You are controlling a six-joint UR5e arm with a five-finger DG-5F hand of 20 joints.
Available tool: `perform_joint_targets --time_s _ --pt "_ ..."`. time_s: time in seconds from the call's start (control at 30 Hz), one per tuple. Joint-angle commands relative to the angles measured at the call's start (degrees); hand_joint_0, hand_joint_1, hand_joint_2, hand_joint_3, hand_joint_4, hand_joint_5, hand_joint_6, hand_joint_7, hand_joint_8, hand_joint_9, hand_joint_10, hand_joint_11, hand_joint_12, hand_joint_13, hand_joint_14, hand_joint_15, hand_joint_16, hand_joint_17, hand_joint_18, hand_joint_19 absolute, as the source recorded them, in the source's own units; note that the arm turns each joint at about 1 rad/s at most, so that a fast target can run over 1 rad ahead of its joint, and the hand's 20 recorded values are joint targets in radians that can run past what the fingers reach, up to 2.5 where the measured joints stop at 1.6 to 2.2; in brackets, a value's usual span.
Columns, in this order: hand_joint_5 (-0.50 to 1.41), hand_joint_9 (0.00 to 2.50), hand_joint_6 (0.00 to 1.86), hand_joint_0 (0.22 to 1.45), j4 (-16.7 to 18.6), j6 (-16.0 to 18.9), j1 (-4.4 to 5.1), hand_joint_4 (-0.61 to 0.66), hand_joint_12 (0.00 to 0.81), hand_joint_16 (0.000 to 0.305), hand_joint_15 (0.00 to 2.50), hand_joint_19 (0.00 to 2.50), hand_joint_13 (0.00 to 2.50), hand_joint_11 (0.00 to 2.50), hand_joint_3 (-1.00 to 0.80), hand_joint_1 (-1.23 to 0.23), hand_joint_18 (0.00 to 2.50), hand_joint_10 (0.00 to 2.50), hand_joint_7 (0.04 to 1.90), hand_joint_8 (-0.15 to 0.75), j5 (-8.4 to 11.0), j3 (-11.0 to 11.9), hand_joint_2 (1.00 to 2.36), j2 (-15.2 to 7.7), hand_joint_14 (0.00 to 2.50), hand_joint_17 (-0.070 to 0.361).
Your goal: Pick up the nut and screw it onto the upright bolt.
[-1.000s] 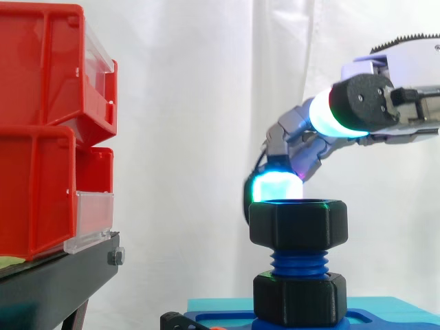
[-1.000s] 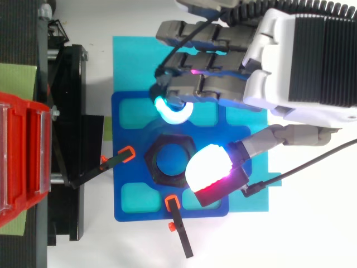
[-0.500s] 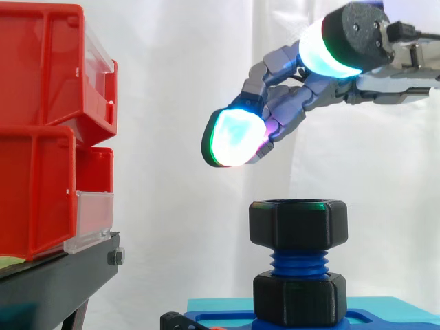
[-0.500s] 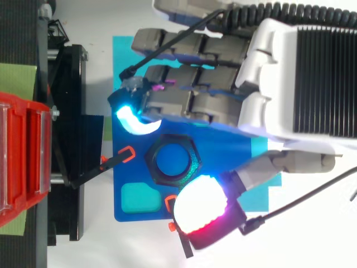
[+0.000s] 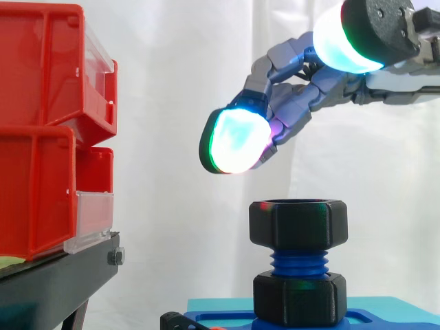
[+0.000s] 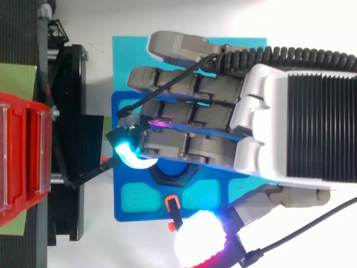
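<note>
The hand [image 5: 302, 96] is seen at the upper right of the side view, fingers loosely spread with the thumb held apart, and nothing is gripped. One glowing fingertip pad [image 5: 236, 141] hangs above and to the left of the black hex nut [image 5: 298, 225], clear of it. The nut is seated on top of the upright blue bolt [image 5: 298, 262], with bare threads between it and a lower black nut [image 5: 298, 297]. The bolt is carried by a blue fixture plate [image 6: 145, 215] laid on a cyan mat [image 6: 125, 53]. In the top view the nut is largely covered by the fingers. Red bins [image 5: 48, 130] are stacked on a black stand [image 5: 55, 282] at the left.
</note>
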Motion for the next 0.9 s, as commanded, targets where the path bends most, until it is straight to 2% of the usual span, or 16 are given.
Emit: perform_joint_targets --time_s 0.0,0.17,0.57,0.63,0.73,0.87 --pt "-0.12 0.57 0.50 0.50 0.49 -0.02 0.14 0.20 0.322 0.034 0.00 0.00 0.33 0.00 -0.50 -0.14 0.00 0.00 0.79 0.234 0.00 -1.03 1.00 0.00 0.00 0.077" --pt "-0.11 0.57 0.50 0.50 0.49 -0.02 -0.13 0.20 0.322 0.034 0.00 0.00 0.33 0.00 -0.50 -0.14 0.00 0.00 0.80 0.237 0.61 -1.73 1.00 0.00 0.00 0.077" --pt "-0.10 0.57 0.50 0.51 0.93 -0.02 -0.48 0.22 0.320 0.034 0.00 0.00 0.34 0.00 -0.50 -0.14 0.00 0.00 0.84 0.240 0.44 -2.78 1.00 0.00 0.00 0.076" --pt "-0.10 0.57 0.50 0.51 0.93 -0.02 -0.57 0.23 0.319 0.034 0.00 0.00 0.34 0.00 -0.50 -0.15 0.00 0.00 0.88 0.239 0.44 -2.78 1.00 0.00 0.00 0.076" --pt "-0.07 0.57 0.50 0.51 0.84 -0.02 -0.74 0.25 0.317 0.033 0.00 0.00 0.35 0.00 -0.50 -0.15 0.00 0.00 1.05 0.239 0.44 -2.78 1.00 0.00 0.00 0.074" --pt "-0.06 0.58 0.50 0.51 0.67 -0.02 -0.92 0.22 0.313 0.032 0.00 0.00 0.36 0.00 -0.50 -0.16 0.00 0.00 1.18 0.242 0.61 -2.78 1.00 0.00 0.00 0.072"
